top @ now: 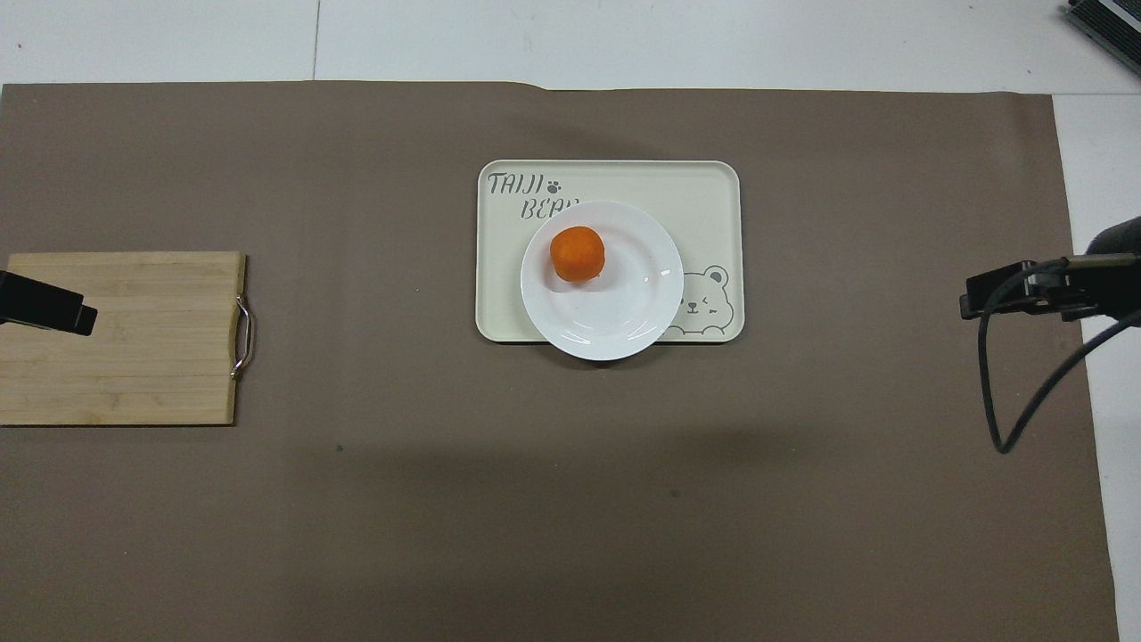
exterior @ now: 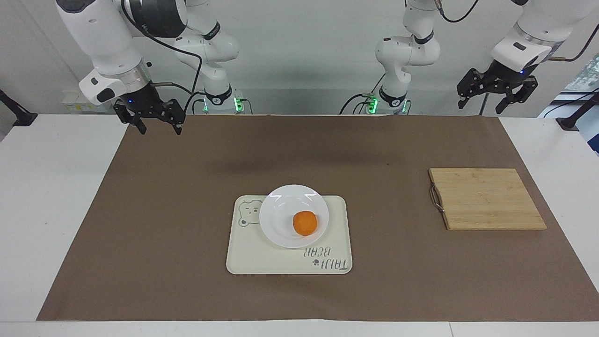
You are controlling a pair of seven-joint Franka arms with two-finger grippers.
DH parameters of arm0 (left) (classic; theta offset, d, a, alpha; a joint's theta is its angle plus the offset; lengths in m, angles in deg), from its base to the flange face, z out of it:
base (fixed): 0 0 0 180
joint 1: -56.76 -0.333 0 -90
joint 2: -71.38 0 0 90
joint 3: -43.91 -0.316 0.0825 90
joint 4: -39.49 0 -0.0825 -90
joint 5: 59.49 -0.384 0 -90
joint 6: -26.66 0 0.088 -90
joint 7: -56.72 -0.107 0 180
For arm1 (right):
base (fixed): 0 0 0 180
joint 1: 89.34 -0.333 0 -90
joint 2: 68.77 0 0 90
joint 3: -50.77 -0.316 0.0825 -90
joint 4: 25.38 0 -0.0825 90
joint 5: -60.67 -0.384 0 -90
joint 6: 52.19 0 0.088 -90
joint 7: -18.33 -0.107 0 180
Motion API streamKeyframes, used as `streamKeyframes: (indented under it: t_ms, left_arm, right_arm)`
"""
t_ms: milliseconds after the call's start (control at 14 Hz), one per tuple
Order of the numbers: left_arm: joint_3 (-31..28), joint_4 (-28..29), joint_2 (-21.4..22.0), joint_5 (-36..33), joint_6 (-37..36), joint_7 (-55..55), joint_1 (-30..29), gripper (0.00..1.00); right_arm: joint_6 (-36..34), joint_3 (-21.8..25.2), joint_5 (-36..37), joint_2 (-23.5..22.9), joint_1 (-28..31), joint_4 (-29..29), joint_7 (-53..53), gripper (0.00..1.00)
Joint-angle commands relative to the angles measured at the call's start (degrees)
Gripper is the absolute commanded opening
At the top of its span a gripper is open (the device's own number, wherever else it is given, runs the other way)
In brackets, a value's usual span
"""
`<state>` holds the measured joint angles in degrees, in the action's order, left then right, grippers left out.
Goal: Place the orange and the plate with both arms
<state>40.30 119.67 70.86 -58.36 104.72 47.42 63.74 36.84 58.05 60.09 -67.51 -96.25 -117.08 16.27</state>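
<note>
Orange [exterior: 304,223]: round, no long axis, on plate [exterior: 281,220]
Plate: flat on tray [exterior: 248,260]
Left gripper [exterior: 496,99]: up, fingers apart, empty
Right gripper [exterior: 156,125]: up, fingers apart, empty

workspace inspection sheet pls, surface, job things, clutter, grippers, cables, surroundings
surface: brown mat over a white table.
job's things: orange in the plate; plate on the cream bear tray, overhanging its edge nearer the robots.
clutter: bamboo cutting board with a metal handle, toward the left arm's end.
grippers: right gripper raised over the mat's right end, jaws open, empty; left gripper raised at its own end, jaws open, empty.
cables: black cable looping from the right arm.
surroundings: plain wall; green lights at both arm bases.
</note>
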Motion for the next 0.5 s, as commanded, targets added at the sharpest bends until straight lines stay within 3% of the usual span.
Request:
streamKeyframes:
  t_ms: [0,214,429]
  left_arm:
    - [0.4,-0.5,0.3,0.5,-1.0,-0.7,-0.8,1.00]
    - [0.4,-0.5,0.3,0.5,-1.0,-0.7,-0.8,1.00]
    - [0.4,-0.5,0.3,0.5,-1.0,-0.7,-0.8,1.00]
  right_arm:
    - [-2.9,-0.5,1.7,2.5,0.8,0.3,-0.8,1.00]
    - [-6.4,-0.4,2.5,3.3,1.0,3.7,-0.7,1.00]
    - [-6.8,-0.7,2.2,5.5,1.0,2.9,-0.7,1.00]
